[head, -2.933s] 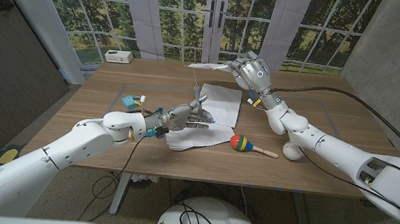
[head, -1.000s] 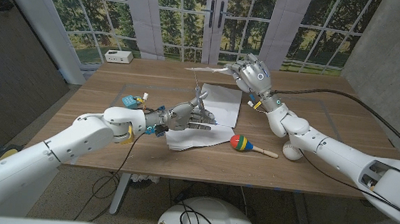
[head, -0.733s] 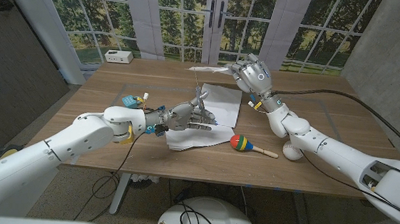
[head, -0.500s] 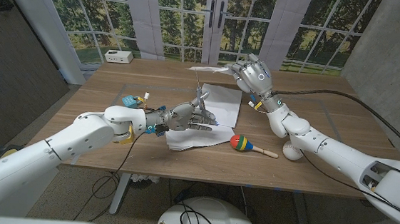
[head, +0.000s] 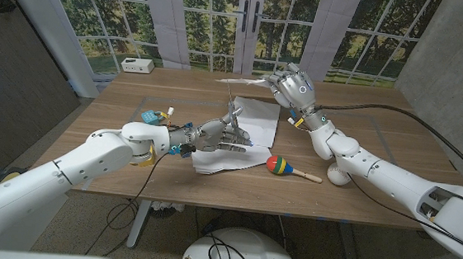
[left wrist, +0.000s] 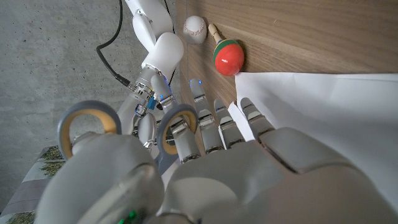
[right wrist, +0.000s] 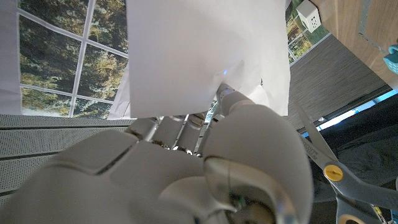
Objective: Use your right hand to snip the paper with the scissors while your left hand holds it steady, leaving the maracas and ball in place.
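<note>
Wooden and brown, the long table [head: 110, 95] carried white paper sheets [head: 253, 121] spread near its middle, one overlapping another. The robot's left hand [head: 219, 133] hovered well above the nearer sheet, its fingers curled through the yellow-lined loops of grey-handled metal scissors [head: 231, 113], whose blades pointed upward; the left wrist view showed those loops [left wrist: 87, 127] around the fingers. The right hand [head: 291, 86] was raised above the far side of the table, fingers closed on a separate white paper sheet [head: 243, 81] that stuck out flat toward the left arm's side; the right wrist view showed that sheet [right wrist: 199, 53] pinched against the fingers, with the scissor blades [right wrist: 323, 158] near its edge. A round maraca striped red, green, yellow and blue on a pale wooden handle [head: 280, 165] lay just beside the nearer sheet. A white baseball [head: 340, 174] sat near the handle's end, close to the right forearm. A small white box [head: 138, 65] stood at the far left corner
</note>
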Controlling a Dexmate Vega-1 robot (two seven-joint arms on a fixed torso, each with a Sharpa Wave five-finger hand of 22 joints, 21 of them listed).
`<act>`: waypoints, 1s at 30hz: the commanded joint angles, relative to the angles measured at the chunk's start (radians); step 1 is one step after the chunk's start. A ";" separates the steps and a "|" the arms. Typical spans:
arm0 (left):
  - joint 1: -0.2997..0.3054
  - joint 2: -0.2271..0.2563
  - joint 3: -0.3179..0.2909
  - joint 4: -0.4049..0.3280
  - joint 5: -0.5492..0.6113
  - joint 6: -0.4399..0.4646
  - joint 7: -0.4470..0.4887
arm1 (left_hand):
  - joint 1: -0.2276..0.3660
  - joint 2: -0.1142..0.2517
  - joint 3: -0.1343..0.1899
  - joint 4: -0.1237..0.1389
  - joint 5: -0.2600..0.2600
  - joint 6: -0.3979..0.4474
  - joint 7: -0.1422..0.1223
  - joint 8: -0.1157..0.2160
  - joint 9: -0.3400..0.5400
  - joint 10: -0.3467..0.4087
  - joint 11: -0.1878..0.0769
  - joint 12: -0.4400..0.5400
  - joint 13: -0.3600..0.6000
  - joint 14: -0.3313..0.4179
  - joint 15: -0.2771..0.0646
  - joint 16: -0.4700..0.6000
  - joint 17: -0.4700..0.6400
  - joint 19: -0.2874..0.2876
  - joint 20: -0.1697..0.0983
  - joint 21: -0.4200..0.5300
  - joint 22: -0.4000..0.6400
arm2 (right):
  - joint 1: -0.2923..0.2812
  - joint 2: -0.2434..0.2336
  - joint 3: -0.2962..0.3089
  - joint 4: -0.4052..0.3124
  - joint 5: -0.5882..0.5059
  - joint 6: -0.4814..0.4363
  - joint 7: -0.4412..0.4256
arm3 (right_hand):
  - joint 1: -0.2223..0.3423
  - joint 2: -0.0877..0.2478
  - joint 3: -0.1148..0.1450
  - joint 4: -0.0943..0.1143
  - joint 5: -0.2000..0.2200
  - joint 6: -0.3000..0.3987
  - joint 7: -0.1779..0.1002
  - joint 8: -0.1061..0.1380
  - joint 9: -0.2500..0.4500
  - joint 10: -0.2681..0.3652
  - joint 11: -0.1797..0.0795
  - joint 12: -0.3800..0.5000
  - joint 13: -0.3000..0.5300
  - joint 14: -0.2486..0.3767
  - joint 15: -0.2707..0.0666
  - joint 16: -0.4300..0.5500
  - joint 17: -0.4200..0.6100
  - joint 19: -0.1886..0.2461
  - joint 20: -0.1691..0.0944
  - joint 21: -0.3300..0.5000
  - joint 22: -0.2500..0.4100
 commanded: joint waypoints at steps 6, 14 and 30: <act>-0.022 0.000 0.004 0.026 0.015 0.006 -0.014 | -0.005 0.001 0.000 -0.001 0.008 -0.043 0.065 -0.001 0.001 0.075 -0.065 0.007 0.002 0.001 -0.031 0.005 0.002 0.001 -0.008 0.006 -0.001 | -0.007 -0.006 0.009 0.004 0.009 0.010 -0.007 | -0.006 0.002 0.007 0.008 0.002 -0.003 0.000 0.005 0.001 0.005 -0.003 -0.008 -0.010 -0.010 -0.086 -0.014 -0.009 0.000 -0.129 0.005 0.000; -0.030 -0.015 0.017 0.041 0.006 0.014 -0.034 | -0.007 0.003 0.000 -0.001 0.011 -0.046 0.066 -0.003 0.004 0.074 -0.065 0.008 0.003 0.001 -0.030 0.006 0.002 0.001 -0.010 0.006 -0.001 | -0.013 -0.016 0.008 -0.012 -0.002 0.012 -0.011 | -0.008 0.000 0.009 0.009 0.001 -0.004 0.000 0.005 -0.001 0.005 -0.006 -0.010 -0.015 -0.009 -0.086 -0.020 -0.010 -0.003 -0.128 0.002 0.000; -0.031 -0.025 0.024 0.053 -0.003 0.016 -0.051 | -0.008 0.006 0.001 -0.002 0.015 -0.044 0.064 -0.006 0.004 0.076 -0.066 0.008 0.003 0.001 -0.032 0.007 0.002 -0.001 -0.008 0.006 -0.001 | -0.010 -0.002 0.010 0.009 0.009 0.011 -0.010 | -0.010 0.000 0.013 0.012 0.000 -0.007 0.000 0.005 -0.004 0.005 -0.002 -0.012 -0.018 -0.006 -0.087 -0.028 -0.007 -0.004 -0.127 0.000 -0.001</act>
